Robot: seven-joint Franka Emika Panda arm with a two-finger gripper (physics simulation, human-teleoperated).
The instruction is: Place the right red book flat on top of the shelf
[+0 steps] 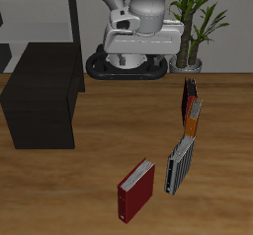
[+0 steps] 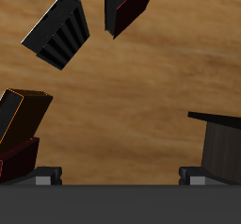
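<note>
The right red book (image 1: 135, 190) stands tilted on the wooden floor near the front edge, with a crimson cover and white page edges. In the wrist view the red book (image 2: 129, 4) shows far ahead of the fingers. The shelf (image 1: 40, 96) is a low black cabinet with a flat top, off to one side; one corner of the shelf (image 2: 221, 143) shows in the wrist view. My gripper (image 2: 120, 178) hangs high above the floor, open, with nothing between its fingertips (image 2: 42, 176). It is well away from the red book.
A black ribbed book (image 1: 178, 165) stands beside the red book. Farther back lean an orange book (image 1: 193, 120) and a thin dark red book (image 1: 188, 96). A potted plant (image 1: 198, 22) and a grey open-frame shelving unit (image 1: 40, 12) stand at the back.
</note>
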